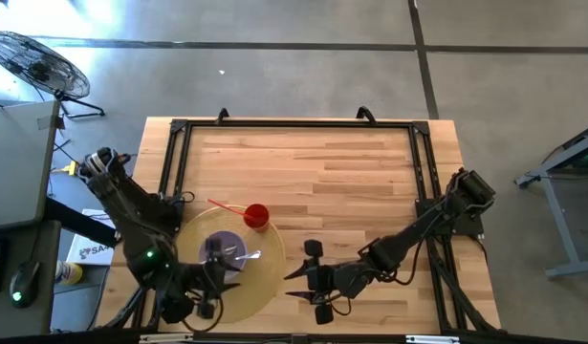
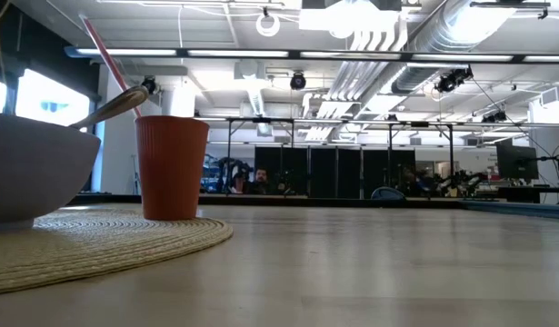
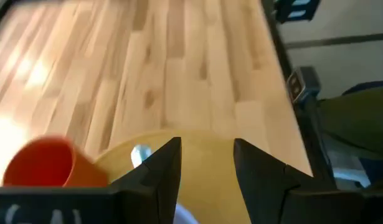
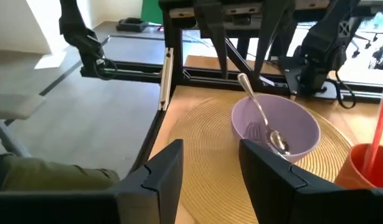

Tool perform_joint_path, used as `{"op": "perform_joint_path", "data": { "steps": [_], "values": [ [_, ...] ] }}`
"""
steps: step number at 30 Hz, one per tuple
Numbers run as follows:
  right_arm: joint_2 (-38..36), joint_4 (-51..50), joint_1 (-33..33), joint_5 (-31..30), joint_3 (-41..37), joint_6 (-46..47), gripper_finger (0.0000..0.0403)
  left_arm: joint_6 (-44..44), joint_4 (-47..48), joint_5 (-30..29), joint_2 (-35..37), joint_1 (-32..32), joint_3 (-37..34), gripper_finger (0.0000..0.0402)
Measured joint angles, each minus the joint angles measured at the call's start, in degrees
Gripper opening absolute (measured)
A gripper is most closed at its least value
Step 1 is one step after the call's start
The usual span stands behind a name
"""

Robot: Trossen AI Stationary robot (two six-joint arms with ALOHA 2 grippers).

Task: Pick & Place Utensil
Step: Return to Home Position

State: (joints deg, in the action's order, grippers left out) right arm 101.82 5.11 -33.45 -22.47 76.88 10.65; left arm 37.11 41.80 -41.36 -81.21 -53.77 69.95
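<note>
A metal spoon (image 4: 261, 115) lies in a lilac bowl (image 4: 303, 124), head on the bowl's floor, handle leaning up over the rim. The bowl (image 1: 222, 250) stands on a round woven placemat (image 1: 260, 277) near the table's front left. A red cup (image 1: 256, 216) holding a red straw stands on the mat's far edge. My left gripper (image 3: 207, 165) hovers open above the bowl's near side, nothing between its fingers. My right gripper (image 4: 210, 168) is open to the right of the mat (image 1: 308, 277), facing the bowl. The low view shows bowl (image 2: 24, 173), spoon handle (image 2: 115, 104) and cup (image 2: 172, 168), but no gripper.
A black frame (image 1: 294, 124) runs along the table's far edge and both sides. Bare wooden tabletop (image 1: 341, 182) stretches across the far half and the right of the mat. A fan (image 1: 35, 62) stands on the floor beyond the table's far left corner.
</note>
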Motion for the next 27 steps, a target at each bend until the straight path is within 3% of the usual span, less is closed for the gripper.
{"op": "perform_joint_path", "data": {
  "steps": [7, 13, 16, 19, 27],
  "values": [
    [0.0, -0.2, -0.1, 0.2, 0.0, -1.7, 0.0149, -11.3, -14.4, -1.9, 1.3, 2.1, -6.4, 0.0143],
    [0.0, -0.2, -0.5, -0.9, 0.0, -2.5, 0.0149, -26.3, -31.5, 0.7, 2.8, 8.6, -8.8, 0.0143],
    [0.0, -0.2, -0.4, -0.9, 0.0, -3.2, 0.0150, -35.0, -38.5, 5.0, 2.8, 12.0, -8.8, 0.0143],
    [0.0, -0.7, -0.4, -1.0, 0.0, -2.5, 0.0149, -39.8, -40.8, 8.1, 3.2, 15.4, -8.8, 0.0143],
    [0.0, -1.9, -2.4, -1.4, 0.0, -0.4, 0.0150, -42.0, -38.5, 13.9, 10.2, 25.0, -8.9, 0.0143]
  ]
}}
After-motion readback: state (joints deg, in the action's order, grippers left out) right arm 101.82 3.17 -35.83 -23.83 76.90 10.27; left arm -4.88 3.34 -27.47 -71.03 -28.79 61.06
